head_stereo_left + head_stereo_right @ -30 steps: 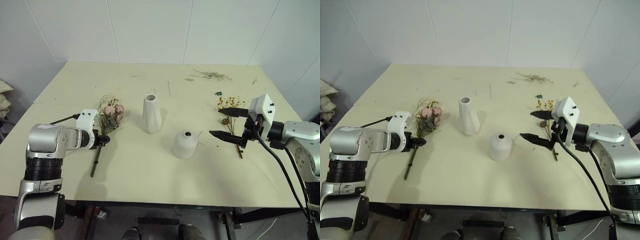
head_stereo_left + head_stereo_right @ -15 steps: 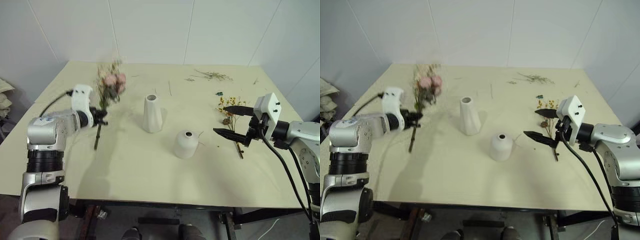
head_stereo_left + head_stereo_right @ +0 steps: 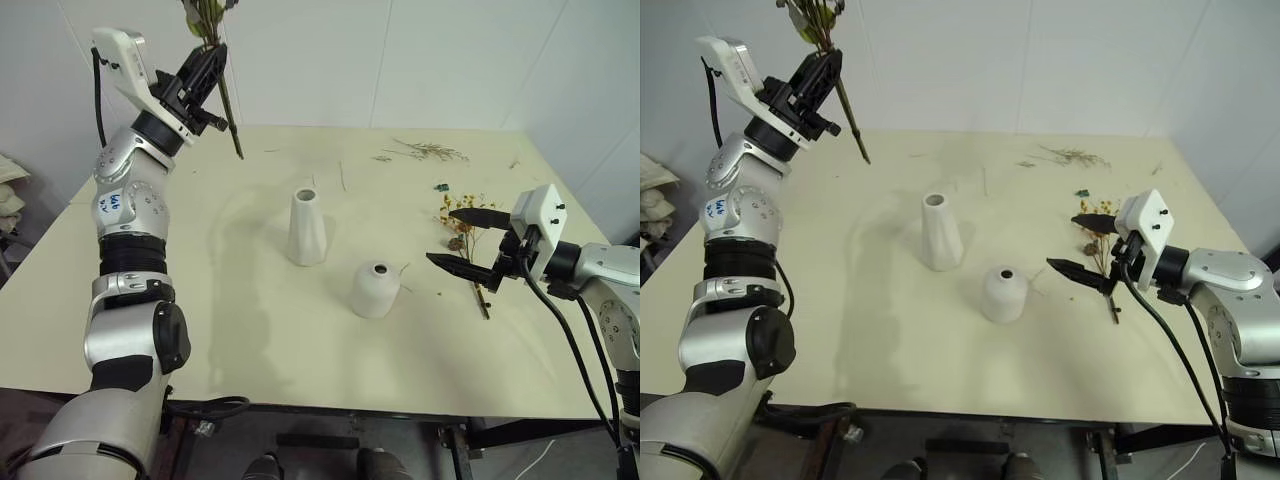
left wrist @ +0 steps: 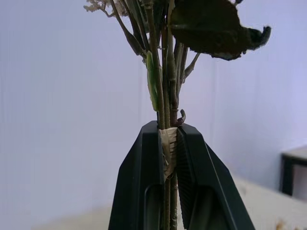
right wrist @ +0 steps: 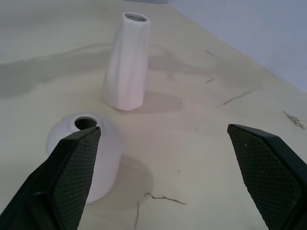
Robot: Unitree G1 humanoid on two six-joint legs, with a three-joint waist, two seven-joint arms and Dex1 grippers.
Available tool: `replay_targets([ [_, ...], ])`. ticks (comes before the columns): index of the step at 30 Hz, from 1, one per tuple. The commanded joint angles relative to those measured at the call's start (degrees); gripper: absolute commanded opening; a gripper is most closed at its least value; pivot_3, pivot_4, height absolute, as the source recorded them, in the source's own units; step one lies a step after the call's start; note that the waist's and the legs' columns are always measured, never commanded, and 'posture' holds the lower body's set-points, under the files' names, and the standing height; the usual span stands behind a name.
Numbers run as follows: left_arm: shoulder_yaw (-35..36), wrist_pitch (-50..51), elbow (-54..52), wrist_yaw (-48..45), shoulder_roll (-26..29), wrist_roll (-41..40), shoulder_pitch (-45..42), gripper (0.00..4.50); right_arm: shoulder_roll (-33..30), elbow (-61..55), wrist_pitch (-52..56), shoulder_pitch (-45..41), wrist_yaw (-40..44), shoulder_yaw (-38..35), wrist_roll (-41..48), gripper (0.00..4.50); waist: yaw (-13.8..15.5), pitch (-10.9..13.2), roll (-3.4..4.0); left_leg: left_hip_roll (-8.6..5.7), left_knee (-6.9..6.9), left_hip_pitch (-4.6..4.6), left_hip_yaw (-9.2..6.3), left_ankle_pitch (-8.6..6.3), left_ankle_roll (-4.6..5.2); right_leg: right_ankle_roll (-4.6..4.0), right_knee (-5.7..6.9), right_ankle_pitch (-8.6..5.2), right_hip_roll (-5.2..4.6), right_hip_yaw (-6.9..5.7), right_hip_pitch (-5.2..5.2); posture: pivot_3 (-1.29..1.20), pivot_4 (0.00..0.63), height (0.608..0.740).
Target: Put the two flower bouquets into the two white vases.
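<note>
My left gripper (image 3: 205, 70) is raised high at the far left, pointing up, and is shut on the taped stems of the rose bouquet (image 4: 168, 143). The stem ends (image 3: 236, 145) hang down below the fingers, and the blossoms run off the top of the picture. A tall white vase (image 3: 305, 228) and a short rounded white vase (image 3: 373, 290) stand mid-table. The yellow-blossom bouquet (image 3: 465, 201) lies flat on the table at the right. My right gripper (image 3: 440, 236) hovers open well above the table, aimed toward the short vase (image 5: 108, 158).
Loose dry twigs (image 3: 425, 151) lie at the far right of the cream table (image 3: 250, 340), with a small dark scrap (image 3: 438, 186) nearer. White walls close the back. The table's front edge is near me.
The left gripper closed on the rose bouquet, lifted it off the table and swung it high, turning to point upward. The right gripper stayed open in place.
</note>
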Motion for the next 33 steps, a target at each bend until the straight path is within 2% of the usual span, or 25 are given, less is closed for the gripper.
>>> replay_targets([
  [1, 3.23, -6.86, 3.88, -6.62, -3.56, -5.18, -4.16, 0.09, -0.47, -3.26, -0.77, 0.98, -0.62, -3.14, 1.56, 4.5, 0.09, 0.01, -0.01, 0.0, 0.02, 0.0, 0.0, 0.0, 0.01, 0.0, 0.03, 0.0, 0.0, 0.0, 0.0, 0.0, 0.15, 0.74],
  [9, 6.57, -5.18, 10.47, -12.35, -5.28, -9.39, -7.64, 0.09, -0.97, -5.9, 1.21, 2.59, -0.3, -5.81, 5.52, 4.5, -0.18, 0.04, -0.07, 0.01, 0.14, 0.01, -0.01, -0.01, 0.03, 0.03, 0.13, 0.01, 0.03, 0.0, 0.0, 0.0, 0.15, 0.74],
  [16, 7.29, -1.24, 13.75, -17.6, -6.61, -11.61, -8.26, 0.09, -4.55, -7.18, 4.57, 3.3, 1.65, -10.37, 10.43, 4.5, 0.1, 0.05, -0.09, -0.01, 0.36, -0.03, -0.03, -0.02, 0.04, 0.05, 0.2, 0.03, 0.02, 0.0, 0.06, 0.0, 0.15, 0.74],
  [24, 5.22, 0.71, 16.23, -20.51, -7.02, -9.37, -7.49, 0.09, -7.14, -6.81, 5.63, 3.67, 2.98, -11.59, 11.61, 4.5, -0.06, 0.05, -0.09, -0.01, 0.34, -0.02, -0.03, -0.02, 0.04, 0.05, 0.19, 0.03, 0.03, 0.0, 0.06, 0.0, 0.15, 0.74],
  [33, 2.42, -0.89, 17.63, -21.43, -6.83, -5.13, -6.4, 0.09, -6.22, -8.51, 5.08, 5.54, 1.5, -11.44, 11.05, 4.5, 0.1, 0.06, -0.09, -0.01, 0.33, -0.02, -0.03, -0.02, 0.04, 0.05, 0.18, 0.03, 0.03, 0.0, 0.06, 0.0, 0.15, 0.74],
])
